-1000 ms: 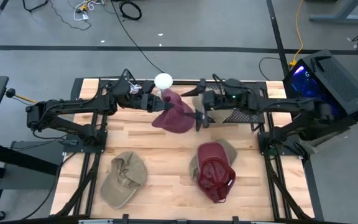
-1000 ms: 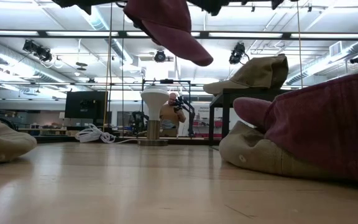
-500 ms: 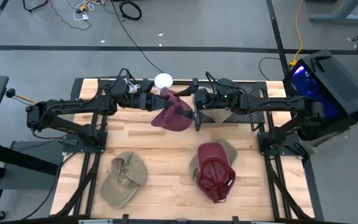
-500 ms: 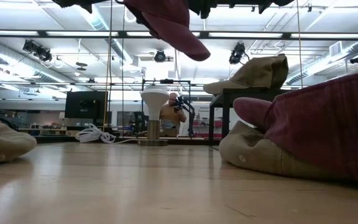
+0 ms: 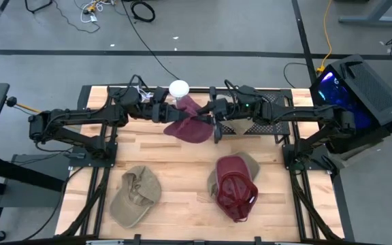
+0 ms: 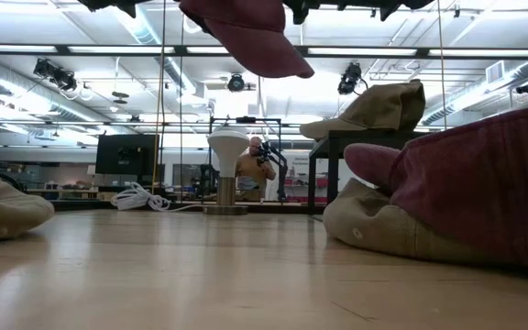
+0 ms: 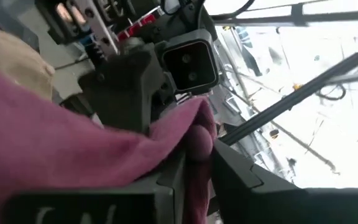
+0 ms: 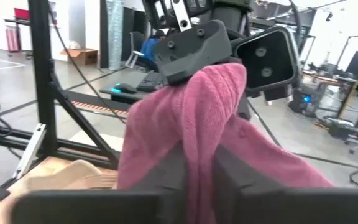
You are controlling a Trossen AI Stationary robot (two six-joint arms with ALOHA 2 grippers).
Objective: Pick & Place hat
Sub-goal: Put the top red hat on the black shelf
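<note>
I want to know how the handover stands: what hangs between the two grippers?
In the high view, a maroon cap hangs between the left gripper and the right gripper, above the table; both wrist views show fingers pinching its fabric.

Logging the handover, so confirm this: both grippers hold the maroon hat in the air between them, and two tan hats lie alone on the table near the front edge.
Not quite. The high view shows one tan hat lying alone; the other tan hat has a second maroon hat on top. The rest stands: the left gripper and right gripper both pinch the raised maroon hat.
</note>
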